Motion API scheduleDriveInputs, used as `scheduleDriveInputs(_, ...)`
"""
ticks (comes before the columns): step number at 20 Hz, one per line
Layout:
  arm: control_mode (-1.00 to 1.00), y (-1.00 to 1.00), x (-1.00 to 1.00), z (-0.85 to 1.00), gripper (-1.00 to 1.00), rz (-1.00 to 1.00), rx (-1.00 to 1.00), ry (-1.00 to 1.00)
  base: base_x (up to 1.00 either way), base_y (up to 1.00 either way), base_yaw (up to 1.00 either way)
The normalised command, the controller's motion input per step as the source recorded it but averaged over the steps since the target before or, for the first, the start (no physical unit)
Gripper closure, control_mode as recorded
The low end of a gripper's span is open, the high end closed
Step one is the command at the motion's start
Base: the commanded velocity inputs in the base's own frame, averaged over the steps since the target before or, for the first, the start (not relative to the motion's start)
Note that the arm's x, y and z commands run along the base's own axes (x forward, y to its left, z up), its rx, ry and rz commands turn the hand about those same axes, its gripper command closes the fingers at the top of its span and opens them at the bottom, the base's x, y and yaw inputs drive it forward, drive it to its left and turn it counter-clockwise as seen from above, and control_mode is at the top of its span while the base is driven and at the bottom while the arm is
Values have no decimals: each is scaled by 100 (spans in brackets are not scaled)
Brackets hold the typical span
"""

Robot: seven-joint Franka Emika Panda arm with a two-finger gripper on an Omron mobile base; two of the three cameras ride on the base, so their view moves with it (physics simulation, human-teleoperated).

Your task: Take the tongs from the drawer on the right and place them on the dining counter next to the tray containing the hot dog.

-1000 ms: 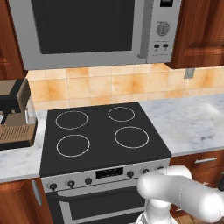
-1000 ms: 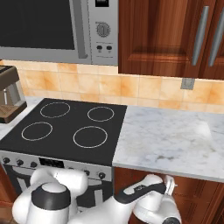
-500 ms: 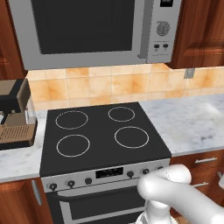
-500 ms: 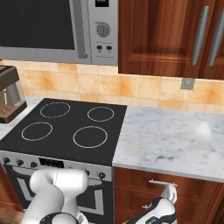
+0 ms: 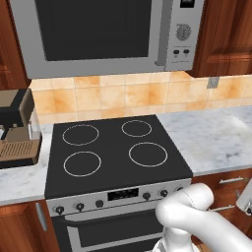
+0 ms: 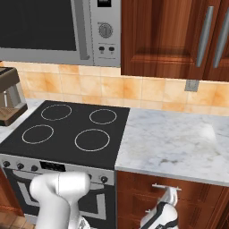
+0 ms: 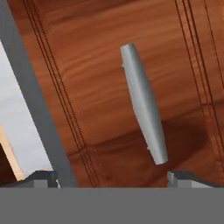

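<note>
I held the white two-finger gripper point(image 7: 111, 177), jaws spread apart, squarely before the slim silver bar handle point(image 7: 143, 103) of the reddish-brown wooden drawer point(image 7: 100, 57), handle's long axis crossing the gap; silver-grey tongs presumably inside, unseen.

A home kitchen: a black stove point(image 5: 115, 150) under a built-in microwave point(image 5: 103, 34), marble surface point(image 6: 174, 143), tiled backsplash point(image 6: 134, 91), wood cabinets point(image 6: 174, 36) and a coffee machine point(image 5: 17, 130).
</note>
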Motion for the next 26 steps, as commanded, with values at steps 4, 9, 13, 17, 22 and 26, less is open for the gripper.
scheduleDriveInputs(4, -100, -6, 42, -30, -100, 10, 0, -2, 0, 0, 0)
scheduleDriveInputs(9, -100, -31, 34, -37, -100, 9, 0, -2, 0, 0, 0)
scheduleDriveInputs(13, -100, -44, 21, -46, -100, 6, 0, -5, 0, 0, 0)
scheduleDriveInputs(17, -100, -17, 38, -37, -100, 1, 0, -7, 0, 0, 0)
scheduleDriveInputs(22, -100, 0, 35, -27, -100, 0, 0, -9, 0, 0, 0)
scheduleDriveInputs(26, -100, 0, 28, -14, -100, 0, 0, -8, 0, 0, 0)
